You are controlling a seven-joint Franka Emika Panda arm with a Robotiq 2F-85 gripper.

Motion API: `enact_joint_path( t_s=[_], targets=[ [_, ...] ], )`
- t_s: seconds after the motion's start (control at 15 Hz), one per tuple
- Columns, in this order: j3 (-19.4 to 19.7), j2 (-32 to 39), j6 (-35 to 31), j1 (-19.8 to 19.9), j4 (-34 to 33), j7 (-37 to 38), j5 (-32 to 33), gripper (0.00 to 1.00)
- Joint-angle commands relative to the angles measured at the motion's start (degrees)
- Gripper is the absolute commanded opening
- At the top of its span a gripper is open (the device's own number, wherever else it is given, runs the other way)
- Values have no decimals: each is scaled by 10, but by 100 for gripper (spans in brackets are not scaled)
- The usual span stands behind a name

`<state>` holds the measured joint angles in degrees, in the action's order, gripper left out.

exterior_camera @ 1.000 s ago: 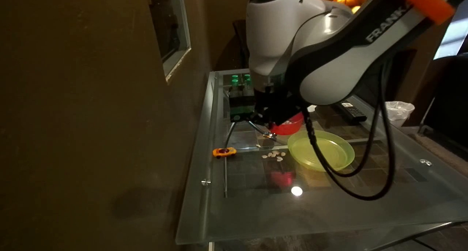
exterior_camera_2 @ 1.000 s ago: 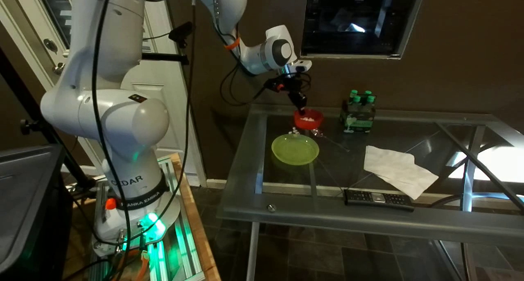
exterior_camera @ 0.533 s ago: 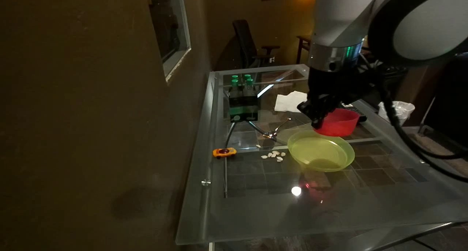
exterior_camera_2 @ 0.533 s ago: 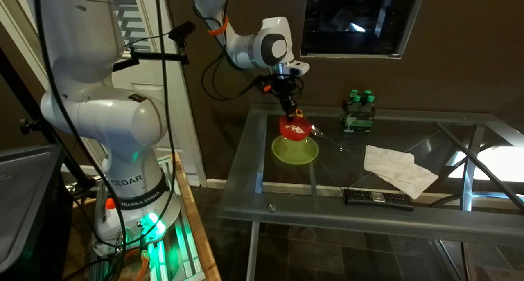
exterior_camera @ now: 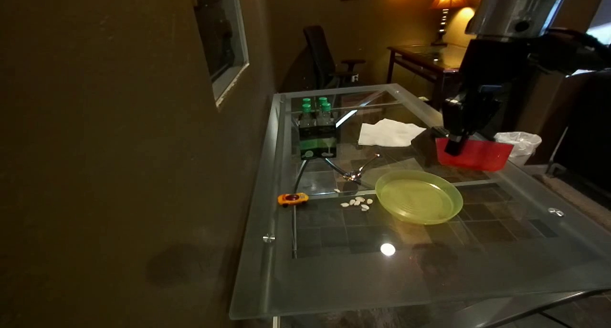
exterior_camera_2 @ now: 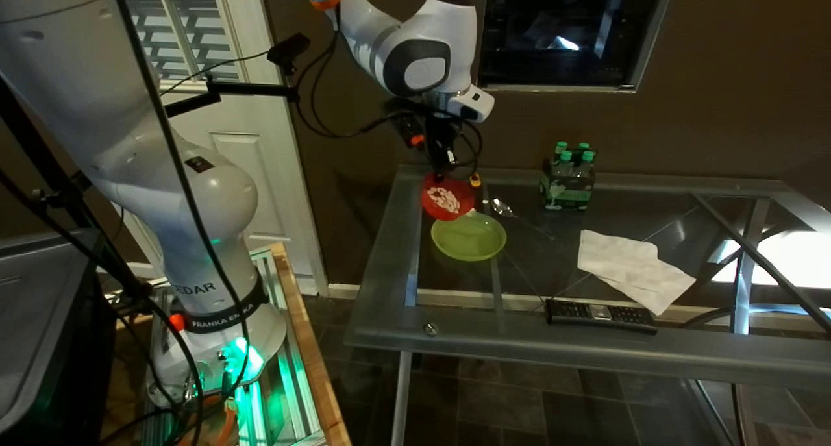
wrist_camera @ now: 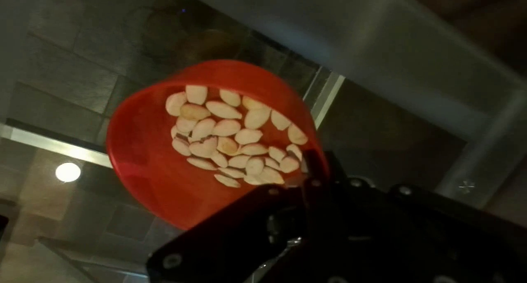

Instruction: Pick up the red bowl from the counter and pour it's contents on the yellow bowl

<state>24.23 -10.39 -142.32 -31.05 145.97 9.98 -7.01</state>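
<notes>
Red bowl (exterior_camera: 482, 158), yellow bowl (exterior_camera: 422, 199): smooth plastic. Counter (exterior_camera: 334, 282): glossy glass. Spoon (exterior_camera_2: 500, 206): shiny metal. Napkin (exterior_camera_2: 626, 264): matt paper.

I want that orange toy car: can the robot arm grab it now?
Probably not: the gripper is shut on the red bowl, which holds pale seeds. The orange toy car sits in the open on the counter, so the full gripper seems the obstacle.

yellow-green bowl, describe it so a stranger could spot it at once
On the long, grey-framed glass table, find the loose pale seeds. Beside them sits the wide, shallow, round yellow-green bowl, unlike the smaller red plastic bowl held up by the gripper.
</notes>
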Motion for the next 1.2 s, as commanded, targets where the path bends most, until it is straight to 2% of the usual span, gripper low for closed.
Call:
enact_joint_path(
  t_s=[0.0, 0.33, 0.8, 1.13],
  targets=[
    [-55, -13, 75, 74, -13, -149, -149, 1],
    [-121, 53, 105, 160, -67, -215, -256, 1],
    [-196, 162, 122, 243, -152, -251, -334, 1],
    [-217, 222, 227, 304, -216, -267, -356, 1]
  ],
)
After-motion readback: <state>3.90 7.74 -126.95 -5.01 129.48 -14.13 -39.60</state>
